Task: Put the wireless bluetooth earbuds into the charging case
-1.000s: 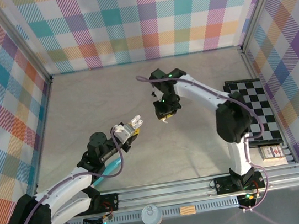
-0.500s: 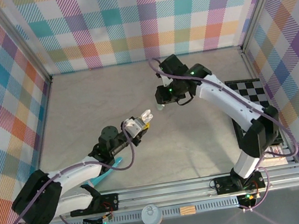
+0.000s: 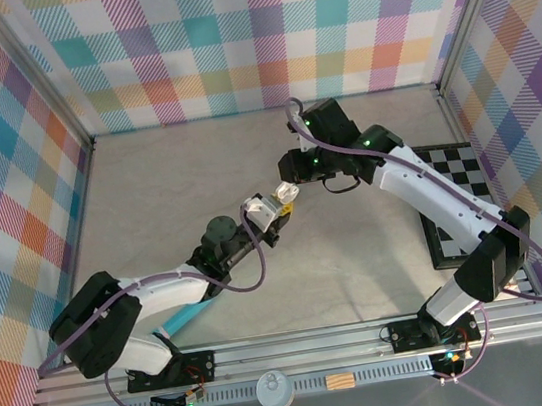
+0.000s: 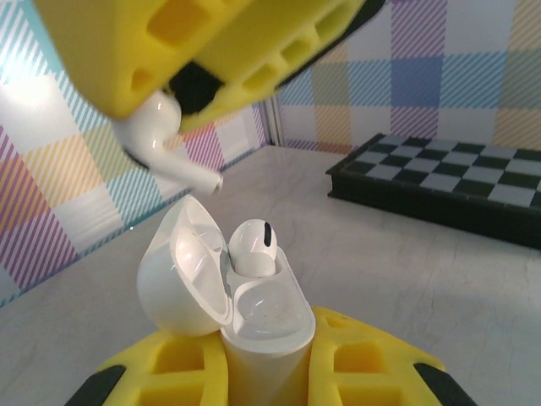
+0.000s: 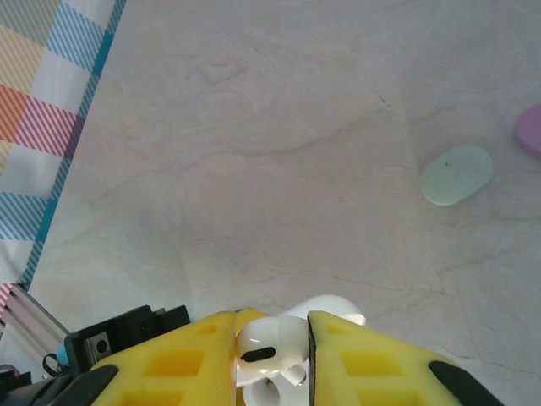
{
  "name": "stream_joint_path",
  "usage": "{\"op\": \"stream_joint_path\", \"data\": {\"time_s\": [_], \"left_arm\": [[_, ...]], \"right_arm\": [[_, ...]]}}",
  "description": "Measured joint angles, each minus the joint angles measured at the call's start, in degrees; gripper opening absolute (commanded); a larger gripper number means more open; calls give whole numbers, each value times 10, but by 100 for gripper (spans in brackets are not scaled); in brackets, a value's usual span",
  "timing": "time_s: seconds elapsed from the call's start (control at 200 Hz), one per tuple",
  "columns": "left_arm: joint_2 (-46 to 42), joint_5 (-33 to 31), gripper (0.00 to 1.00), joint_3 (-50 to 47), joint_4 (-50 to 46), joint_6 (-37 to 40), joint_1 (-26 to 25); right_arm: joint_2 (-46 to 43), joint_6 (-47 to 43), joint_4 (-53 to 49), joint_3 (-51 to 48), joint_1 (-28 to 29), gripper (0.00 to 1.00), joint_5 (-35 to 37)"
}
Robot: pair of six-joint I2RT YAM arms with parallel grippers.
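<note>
setting: a pale marbled table (image 3: 166, 177) stood inside pastel plaid walls; a chessboard (image 4: 439, 182) lay beyond the charging case.
charging case (image 4: 264, 334): white, with its lid (image 4: 182, 275) swung open to one side and its mouth facing up in the left wrist view.
left gripper (image 4: 266, 372): its yellow fingers were clamped tight on the case's lower body, one on each flank.
seated earbud (image 4: 252, 245): sat in the case's far socket, head showing.
empty socket (image 4: 269, 309): the near one, just beside the seated earbud.
right gripper (image 5: 270, 338): barely parted, it pinched the white earbud (image 4: 156, 135) by its head.
earbud's place: above the case and off to its lid side, apart from it; the stem tip hung just over the lid's rim.
long axis: the stem slanted down toward the case, not in line with the socket, which ran along the case's length.
judgement: the insertion probably needed the earbud carried from the lid side to over the empty socket, and its stem tipped into line.
elsewhere: a mint green case (image 5: 456, 175) lay on the table, well apart from the charging case.
</note>
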Motion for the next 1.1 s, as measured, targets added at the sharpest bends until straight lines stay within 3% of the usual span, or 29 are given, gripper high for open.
{"op": "stream_joint_path", "data": {"time_s": [0.355,1.1], "left_arm": [[31,-32,0,27,29,-62,-2],[31,-32,0,33,58,-160,-3]], "right_arm": [[-13,12,38,-37,0,25,-15],[-67,31,153,-129,0,24,-16]]}}
